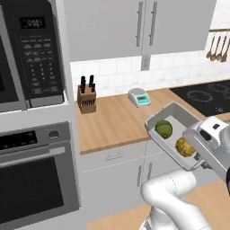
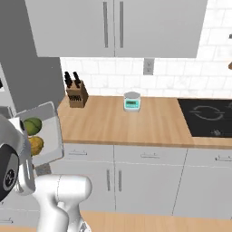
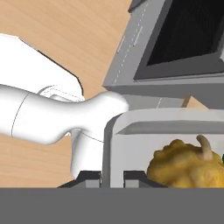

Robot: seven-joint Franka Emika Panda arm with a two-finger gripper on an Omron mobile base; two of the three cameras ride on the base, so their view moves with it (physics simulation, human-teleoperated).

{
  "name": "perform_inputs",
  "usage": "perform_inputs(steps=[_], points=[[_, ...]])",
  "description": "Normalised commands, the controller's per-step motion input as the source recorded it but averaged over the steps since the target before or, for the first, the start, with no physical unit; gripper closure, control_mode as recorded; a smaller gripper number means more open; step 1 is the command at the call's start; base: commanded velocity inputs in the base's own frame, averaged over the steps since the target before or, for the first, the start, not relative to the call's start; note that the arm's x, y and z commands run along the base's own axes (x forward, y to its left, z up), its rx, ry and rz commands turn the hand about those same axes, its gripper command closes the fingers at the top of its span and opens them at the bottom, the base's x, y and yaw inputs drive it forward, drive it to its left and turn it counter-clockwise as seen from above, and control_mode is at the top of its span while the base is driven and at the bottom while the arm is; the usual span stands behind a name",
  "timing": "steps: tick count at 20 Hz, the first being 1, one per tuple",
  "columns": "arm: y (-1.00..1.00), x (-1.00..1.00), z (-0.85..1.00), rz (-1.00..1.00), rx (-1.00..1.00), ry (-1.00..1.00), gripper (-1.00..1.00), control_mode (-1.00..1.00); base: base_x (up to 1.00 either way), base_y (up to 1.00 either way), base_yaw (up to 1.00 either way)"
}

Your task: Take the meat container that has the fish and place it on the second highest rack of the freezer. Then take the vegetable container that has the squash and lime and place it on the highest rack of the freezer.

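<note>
My gripper (image 1: 196, 161) is shut on the near rim of the vegetable container (image 1: 179, 110), a pale grey tray held tilted in the air in front of the counter. Inside it lie the dark green lime (image 1: 164, 128) and the lumpy yellow squash (image 1: 185, 147). From the right base view the container (image 2: 52, 115) hangs at the far left with the lime (image 2: 31, 126) above the squash (image 2: 35, 145). In the hand view the container's wall (image 3: 131, 127) stands between my fingertips (image 3: 93, 176), with the squash (image 3: 188, 166) just behind it. The meat container, fish, freezer and its racks are out of view.
A wooden counter (image 1: 117, 121) carries a knife block (image 1: 86, 99) and a small scale (image 1: 139, 97). A black cooktop (image 1: 206, 96) lies at the right. A microwave (image 1: 33, 54) and wall oven (image 1: 31, 179) stand at the left. Wall cabinets (image 1: 134, 27) hang overhead.
</note>
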Motion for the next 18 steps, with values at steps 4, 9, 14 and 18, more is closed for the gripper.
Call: perform_inputs(steps=[4,9,14,18], points=[[0.0,0.0,0.0,0.0,0.0,0.0,1.0,1.0,-0.99,0.0,0.0],[0.0,0.0,0.0,0.0,0.0,0.0,1.0,1.0,-0.85,0.09,0.0],[0.0,0.0,0.0,0.0,0.0,0.0,1.0,1.0,-0.47,0.7,0.01],[0.0,0.0,0.0,0.0,0.0,0.0,1.0,1.0,-0.19,1.0,0.04]])
